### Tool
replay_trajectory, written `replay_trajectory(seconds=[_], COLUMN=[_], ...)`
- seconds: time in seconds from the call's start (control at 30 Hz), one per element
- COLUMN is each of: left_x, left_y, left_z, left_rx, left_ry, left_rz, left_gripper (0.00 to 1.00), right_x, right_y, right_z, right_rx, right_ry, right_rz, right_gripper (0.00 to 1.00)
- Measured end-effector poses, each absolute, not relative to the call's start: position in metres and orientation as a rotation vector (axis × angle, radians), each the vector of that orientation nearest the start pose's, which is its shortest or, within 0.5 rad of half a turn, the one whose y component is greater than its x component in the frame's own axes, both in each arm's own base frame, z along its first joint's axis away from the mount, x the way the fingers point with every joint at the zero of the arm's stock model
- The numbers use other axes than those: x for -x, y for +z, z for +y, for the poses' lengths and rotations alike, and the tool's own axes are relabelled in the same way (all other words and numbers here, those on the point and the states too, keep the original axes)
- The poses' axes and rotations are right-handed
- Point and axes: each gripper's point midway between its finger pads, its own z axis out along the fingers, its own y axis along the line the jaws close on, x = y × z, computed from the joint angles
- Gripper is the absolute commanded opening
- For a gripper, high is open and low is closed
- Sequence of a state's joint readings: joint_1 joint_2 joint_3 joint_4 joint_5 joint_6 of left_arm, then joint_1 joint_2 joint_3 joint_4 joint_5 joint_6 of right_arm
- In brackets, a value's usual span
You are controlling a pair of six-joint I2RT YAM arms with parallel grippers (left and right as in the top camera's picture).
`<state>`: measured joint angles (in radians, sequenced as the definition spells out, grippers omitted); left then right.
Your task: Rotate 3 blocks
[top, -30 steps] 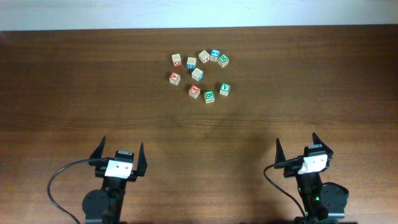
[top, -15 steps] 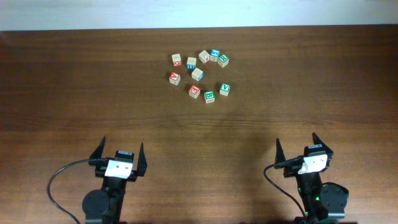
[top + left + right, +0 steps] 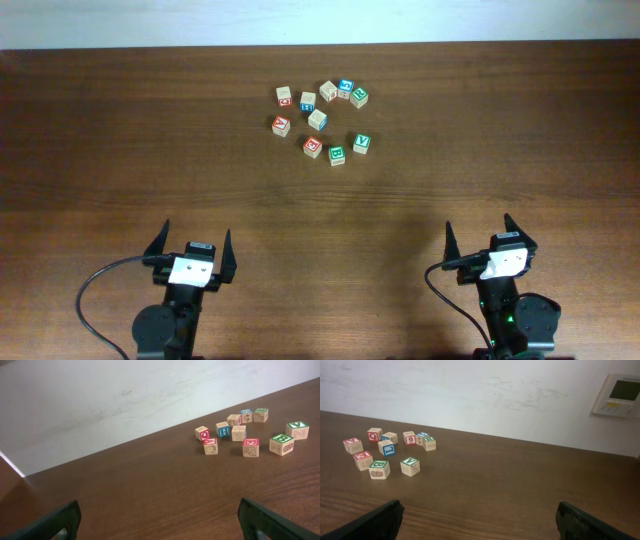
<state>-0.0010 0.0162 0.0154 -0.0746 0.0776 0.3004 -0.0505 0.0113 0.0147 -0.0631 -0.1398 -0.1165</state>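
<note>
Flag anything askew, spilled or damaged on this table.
Nothing spilled or damaged. The blocks lie flat in a loose cluster on the table, turned at differing angles, none stacked; that scatter is the only untidiness.

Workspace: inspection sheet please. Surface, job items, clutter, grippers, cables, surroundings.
Surface: dark wood table, no spills seen.
Job's things: near green block, right green block, far green block, pale block; one loose cluster at far centre, none stacked.
Clutter: red-lettered blocks and blue-lettered blocks, mixed into the same cluster.
Grippers: left gripper and right gripper at the near edge, jaws open, empty.
Cables: left cable and right cable loop beside the arm bases, far from the blocks.
Surroundings: white wall; wall panel.
</note>
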Motion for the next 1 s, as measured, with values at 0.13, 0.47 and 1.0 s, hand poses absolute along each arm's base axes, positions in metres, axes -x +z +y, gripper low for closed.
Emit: replay_trajectory(seconds=[0.13,0.47,1.0], left_x=[-0.246,-0.246,-0.246], left_y=[0.159,0.160,0.185], left_z=[-0.014,-0.016,-0.021], left_rx=[-0.306,-0.317,-0.337], left_ry=[0.165,0.152,0.131], left_rz=[1.620,1.615,1.602], left_gripper=[0.99,0.99,0.99], right_x=[-0.246,-0.246,-0.239], right_y=[0.163,0.167,0.223], right_z=[0.010,0.010,0.012], right_rx=[0.156,0.155,0.163], right_ry=[-0.021,-0.022,-0.022], right_rz=[1.623,1.606,1.550], right_gripper=[0.98,0.98,0.98])
